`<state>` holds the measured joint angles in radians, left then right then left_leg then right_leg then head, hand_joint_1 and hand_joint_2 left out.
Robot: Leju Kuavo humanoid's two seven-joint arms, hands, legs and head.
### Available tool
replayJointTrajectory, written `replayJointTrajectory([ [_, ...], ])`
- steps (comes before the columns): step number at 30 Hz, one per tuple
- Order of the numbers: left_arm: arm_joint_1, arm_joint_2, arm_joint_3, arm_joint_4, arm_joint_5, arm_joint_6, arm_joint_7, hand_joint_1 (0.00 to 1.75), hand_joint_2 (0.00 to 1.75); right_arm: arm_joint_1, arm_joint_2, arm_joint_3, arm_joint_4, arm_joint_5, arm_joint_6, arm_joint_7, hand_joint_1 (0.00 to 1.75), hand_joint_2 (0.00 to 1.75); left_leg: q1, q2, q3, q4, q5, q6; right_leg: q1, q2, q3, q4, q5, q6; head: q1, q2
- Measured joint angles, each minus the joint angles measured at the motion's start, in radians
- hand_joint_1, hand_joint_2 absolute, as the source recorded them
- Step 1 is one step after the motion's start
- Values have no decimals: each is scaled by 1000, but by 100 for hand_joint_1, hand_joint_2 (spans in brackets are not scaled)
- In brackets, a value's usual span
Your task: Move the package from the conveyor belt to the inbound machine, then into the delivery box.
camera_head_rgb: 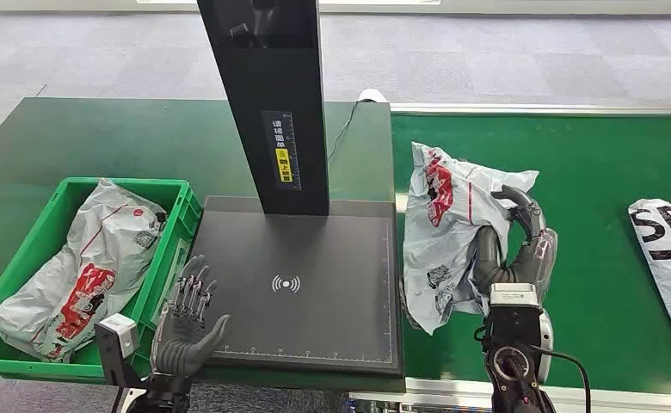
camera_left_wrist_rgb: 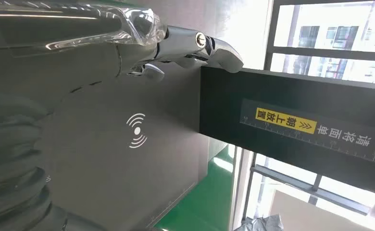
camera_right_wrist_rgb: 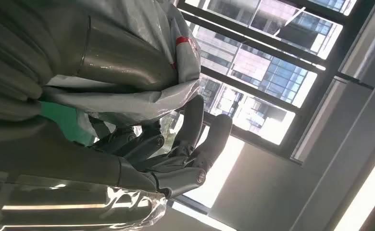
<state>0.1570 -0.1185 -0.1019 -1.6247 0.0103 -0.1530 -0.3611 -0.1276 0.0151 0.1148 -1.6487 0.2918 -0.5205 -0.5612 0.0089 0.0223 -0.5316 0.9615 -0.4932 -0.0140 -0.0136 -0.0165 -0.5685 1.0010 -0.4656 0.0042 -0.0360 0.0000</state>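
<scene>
Grey plastic, soft and crumpled, is what my right hand [camera_head_rgb: 514, 249] has hold of: the package [camera_head_rgb: 449, 232] is a limp mailer bag with red print, lifted clear of the green conveyor belt [camera_head_rgb: 607, 258] and hanging just beside the right edge of the inbound machine [camera_head_rgb: 298, 292]. In the head view I see the thumb on one side of the bag and the darker fingers [camera_head_rgb: 521, 202] wrapped over its upper corner, so the hold is on a fold of film, not on whatever is inside. My left hand [camera_head_rgb: 190, 323] sits at the near left corner of the machine's dark plate with its fingers spread and nothing in them.

My worry is the grip. A bag this slack could slide out of the fingers as I swing it leftward, or its hanging lower end could catch the raised edge of the plate and drag. The black upright post [camera_head_rgb: 267, 103] stands at the back of the plate, so a high carry risks brushing it. I also judge the bag may land folded, label hidden from the scan mark [camera_head_rgb: 286, 284]. The delivery box [camera_head_rgb: 169, 249], green, already holds another mailer bag [camera_head_rgb: 83, 267], and a further parcel [camera_head_rgb: 667, 258] lies on the belt to the right.
</scene>
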Motion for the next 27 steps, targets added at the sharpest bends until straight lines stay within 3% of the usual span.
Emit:
replayJointTrajectory([
  [5,0,1,-1,0,5,0,-2,0,175,-1,0,10,-5,17,56,53,175,175,0,0,0,0,0,0,0,0,0,0,0,0,0,0],
  [10,0,10,-6,1,14,-7,-7,0,175,-15,-29,106,64,68,405,253,175,175,0,0,-1,0,0,0,0,0,0,0,0,0,0,0],
  [14,0,18,-11,4,18,-22,-9,0,175,-39,-40,210,178,78,566,297,175,175,0,0,0,0,0,0,1,0,0,0,0,0,0,0],
  [19,-1,29,-16,11,19,-33,-10,0,175,-84,-63,307,281,61,635,320,175,175,0,0,0,0,0,0,1,0,0,0,0,0,0,0],
  [27,-1,42,-18,15,21,-34,-10,0,175,-118,-81,354,334,51,644,322,175,175,0,1,2,0,0,0,0,0,1,0,0,0,0,0],
])
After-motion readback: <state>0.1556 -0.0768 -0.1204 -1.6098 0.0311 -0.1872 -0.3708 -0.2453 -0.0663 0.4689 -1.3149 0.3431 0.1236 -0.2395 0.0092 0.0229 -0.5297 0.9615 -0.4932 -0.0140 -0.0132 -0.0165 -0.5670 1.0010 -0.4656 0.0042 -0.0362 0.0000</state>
